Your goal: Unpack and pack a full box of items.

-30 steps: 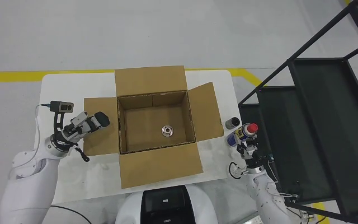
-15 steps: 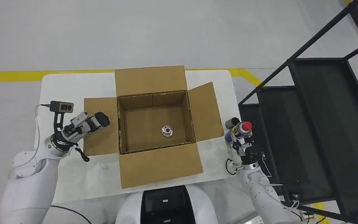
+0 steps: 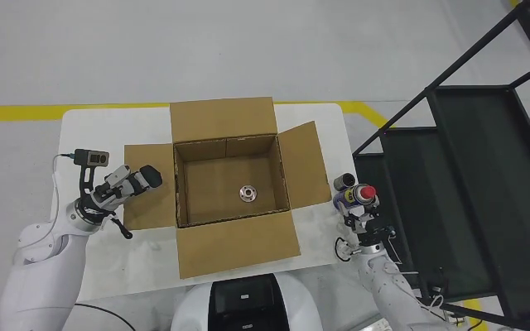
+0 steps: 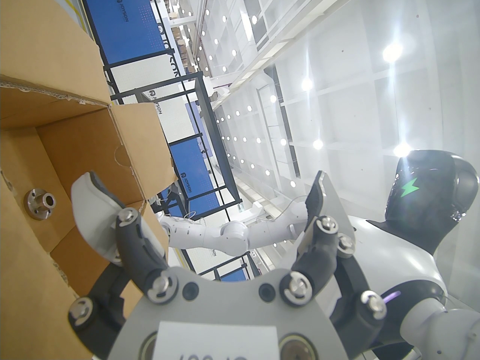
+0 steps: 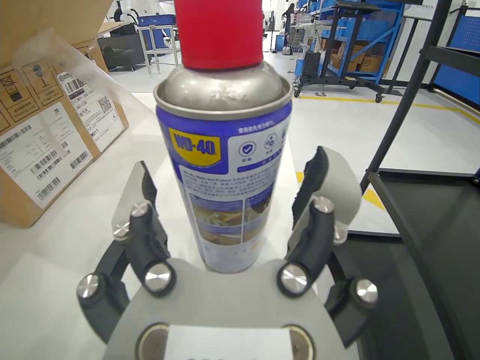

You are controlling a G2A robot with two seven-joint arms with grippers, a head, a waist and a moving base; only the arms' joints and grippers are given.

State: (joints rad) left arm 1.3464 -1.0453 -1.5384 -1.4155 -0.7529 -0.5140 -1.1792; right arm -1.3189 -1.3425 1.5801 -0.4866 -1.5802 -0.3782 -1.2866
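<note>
Leftward since a second ago: the right claw [image 5: 231,162] and the can [image 5: 221,121] have both slid a little in from the right edge of the table [image 3: 108,132] in the top view, while the left arm has kept still. Right claw's fingers stand apart, with a gap on either side of the can. The can is upright between them, red cap up, at the middle right of the top view; it rests on the table. Left claw [image 4: 202,185] is spread wide over the left flap of the box [image 3: 236,240], at the middle left. Just beyond the can stands a grey-topped tin [image 3: 344,180]. At the centre the box lies open, flaps folded out, with one metal flange [image 3: 247,193] on its floor. Dark rack [image 3: 447,190] stands along the right side
</note>
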